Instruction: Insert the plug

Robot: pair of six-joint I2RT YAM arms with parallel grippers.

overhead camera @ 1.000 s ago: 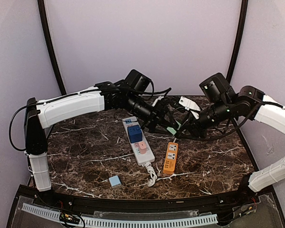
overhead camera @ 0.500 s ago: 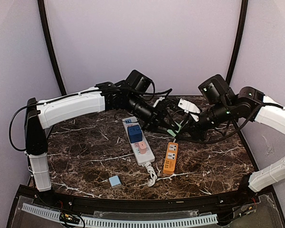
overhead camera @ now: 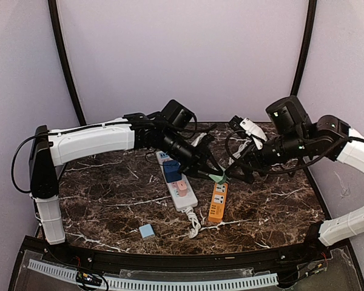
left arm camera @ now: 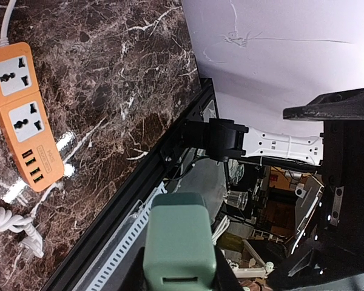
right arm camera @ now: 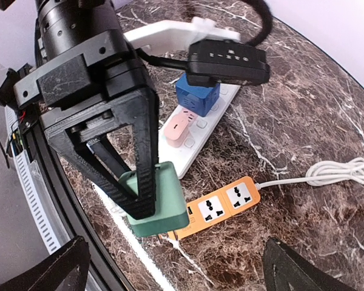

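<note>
**Green plug gripped over orange strip**

The left hand (overhead camera: 213, 173) is clenched on the green plug (right arm camera: 161, 203), holding it off the surface (overhead camera: 109, 194) above the far end of the orange strip (overhead camera: 218, 200). The right hand (overhead camera: 235, 174) is released, fingers wide, just beside the plug. The white strip (overhead camera: 177, 185) lies alongside, with a narrow gap between.

Bright even light, soft shadows, white glare patches on marble tabletop (left arm camera: 109, 73); sharp focus

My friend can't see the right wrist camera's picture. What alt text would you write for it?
The left arm's black tool is shut on a green plug, holding it over one end of an orange power strip on a dark marble table. Behind lies a white power strip with a blue plug and a pink plug in it.
</note>
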